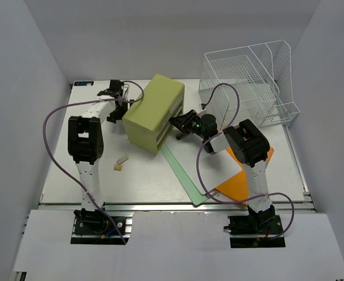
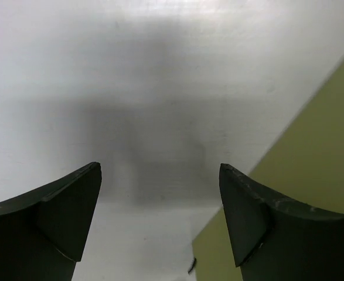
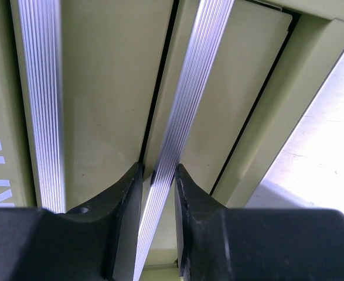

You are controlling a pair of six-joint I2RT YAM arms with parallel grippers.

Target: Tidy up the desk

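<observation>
The white desk (image 1: 60, 181) carries an olive-green drawer box (image 1: 154, 111) at its middle back. My right gripper (image 1: 176, 124) is at the box's front face. In the right wrist view it (image 3: 159, 172) is shut on a ribbed silver drawer handle (image 3: 186, 117), and a second silver handle (image 3: 40, 88) runs to its left. My left gripper (image 1: 123, 104) is at the box's back left corner. In the left wrist view it (image 2: 160, 170) is open and empty over the bare desk (image 2: 130, 88), with the box's green side (image 2: 312, 152) at its right.
A white wire tray rack (image 1: 248, 82) stands at the back right. A green folder (image 1: 186, 172), a white sheet (image 1: 227, 161) and an orange folder (image 1: 242, 181) lie under my right arm. A small tan object (image 1: 121, 163) lies near my left arm.
</observation>
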